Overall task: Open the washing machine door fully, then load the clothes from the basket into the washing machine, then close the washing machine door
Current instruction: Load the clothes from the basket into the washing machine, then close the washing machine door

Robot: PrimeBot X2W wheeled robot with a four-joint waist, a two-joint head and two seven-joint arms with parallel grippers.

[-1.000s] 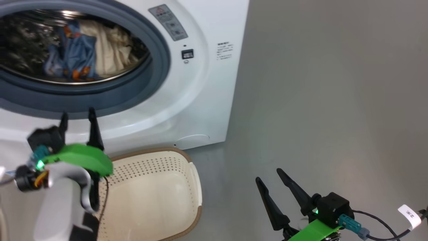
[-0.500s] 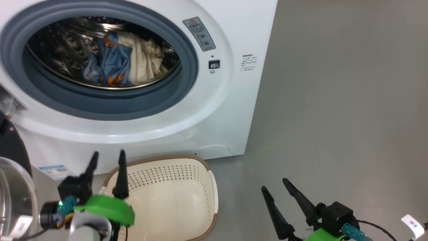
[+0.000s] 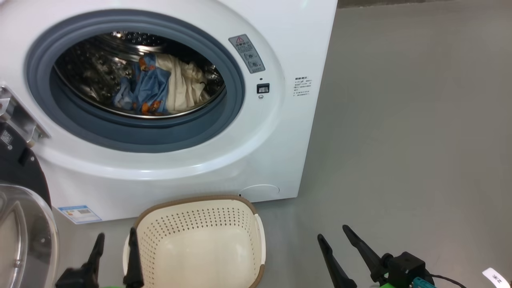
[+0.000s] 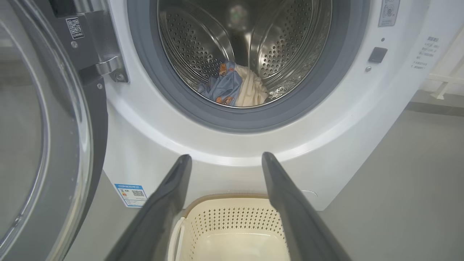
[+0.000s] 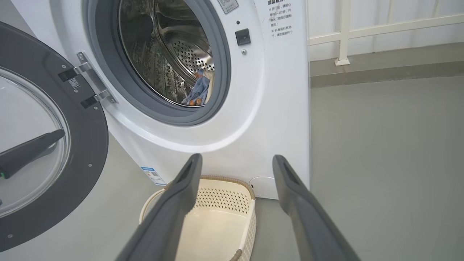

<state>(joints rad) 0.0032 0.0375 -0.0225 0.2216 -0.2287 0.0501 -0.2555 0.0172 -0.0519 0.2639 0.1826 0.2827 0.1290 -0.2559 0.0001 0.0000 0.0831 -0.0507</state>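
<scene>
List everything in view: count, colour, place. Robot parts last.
washer: one, white, on the floor ahead.
door: one, black with clear glass, swung open at the washer's left.
gasket: one, grey, round the opening.
drum: one, steel, inside the washer.
clothes: one bundle, blue, orange and cream, low in the drum.
basket: one, cream with brown rim, empty, on the floor before the washer.
label: one, blue, washer's lower left front.
left claw: one, dark, open, empty, by the basket's left side.
right claw: one, dark, open, empty, right of the basket.
</scene>
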